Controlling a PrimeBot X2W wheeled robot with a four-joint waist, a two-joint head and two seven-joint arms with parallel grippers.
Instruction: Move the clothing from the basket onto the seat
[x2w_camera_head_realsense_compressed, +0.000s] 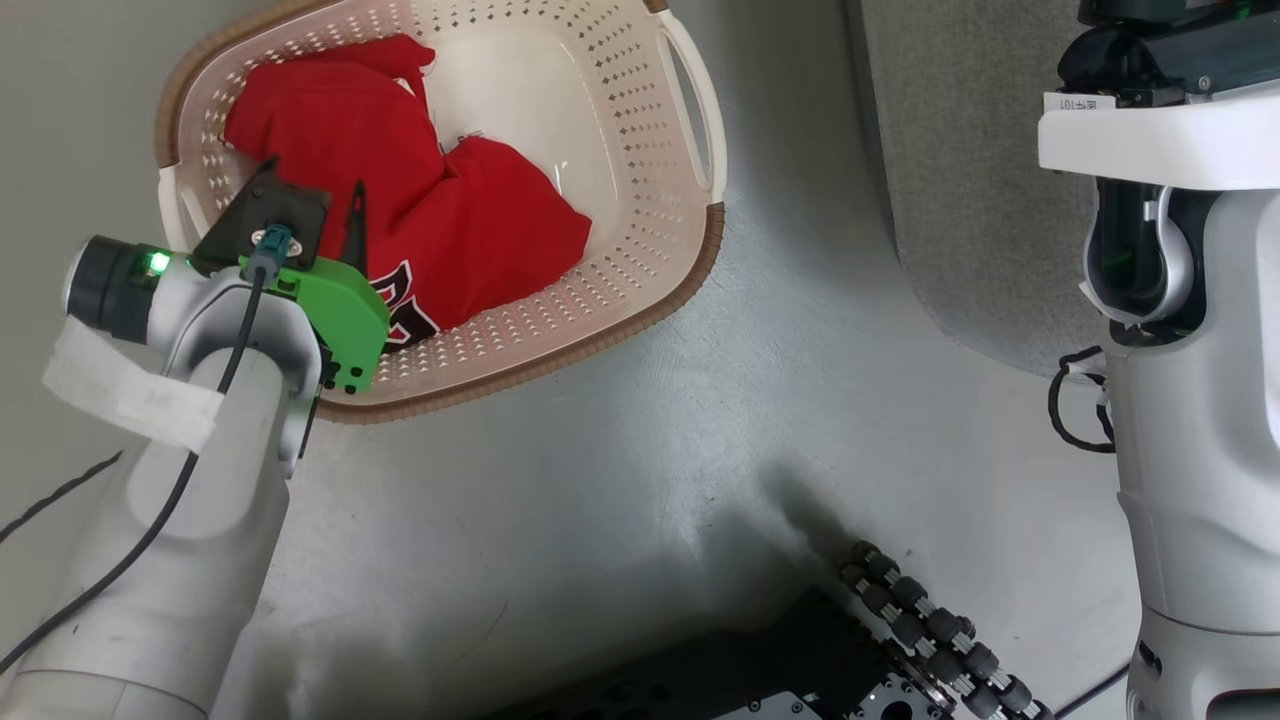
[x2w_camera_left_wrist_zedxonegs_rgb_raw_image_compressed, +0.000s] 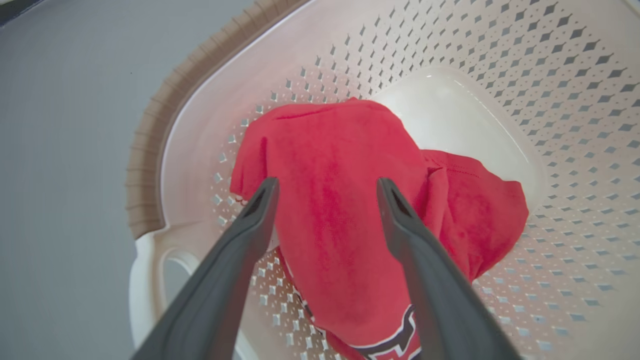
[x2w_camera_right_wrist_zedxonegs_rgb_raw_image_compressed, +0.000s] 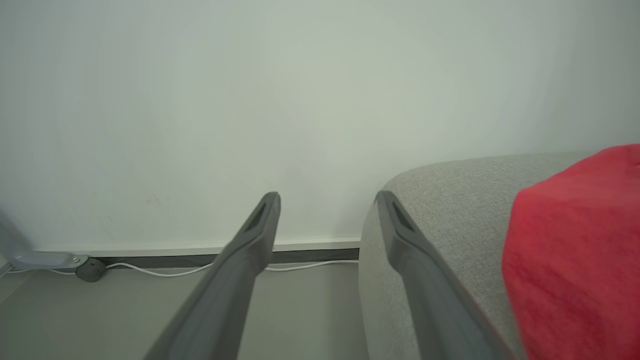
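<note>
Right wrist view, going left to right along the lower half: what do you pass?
Dark caster wheel and a white cable by the baseboard → right gripper, jaws apart → light-grey sofa → red garment lying on the sofa.

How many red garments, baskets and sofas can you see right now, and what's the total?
Red garments: 2, the jersey in the basket and a red cloth on the sofa
Baskets: 1
Sofas: 1
Total: 4
</note>
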